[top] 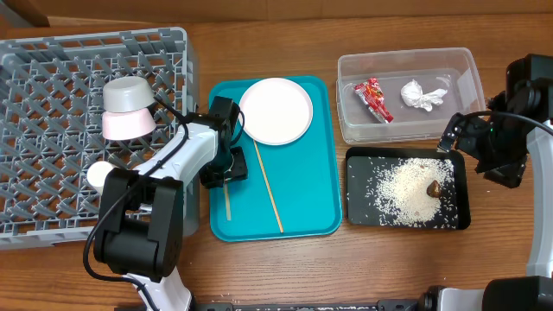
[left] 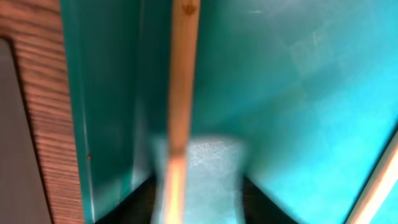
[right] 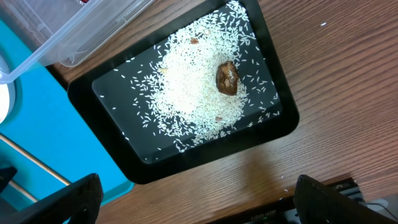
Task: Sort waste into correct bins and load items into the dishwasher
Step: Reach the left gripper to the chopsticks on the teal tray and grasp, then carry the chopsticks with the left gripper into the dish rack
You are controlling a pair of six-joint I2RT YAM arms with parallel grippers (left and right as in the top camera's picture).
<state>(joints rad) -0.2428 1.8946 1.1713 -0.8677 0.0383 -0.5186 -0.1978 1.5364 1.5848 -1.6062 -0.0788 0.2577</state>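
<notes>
Your left gripper [top: 226,173] straddles the thin wooden chopstick [left: 181,81], whose long axis runs near-far. Too blurred to tell if it's clamped.

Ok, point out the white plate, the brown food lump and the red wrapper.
white plate [top: 276,111], overhead view, centre of its face.
brown food lump [right: 227,78], right wrist view, middle of the lump.
red wrapper [top: 373,98], overhead view, its middle.

It looked like a robotics lab's mock dishwashing station rather than a real kitchen. A left arm [top: 138,233] at seven o'clock and a right arm [top: 518,130] at three stood at a wood-grain table [top: 380,259]. A grey dish rack [top: 52,104] sat at nine o'clock.
</notes>
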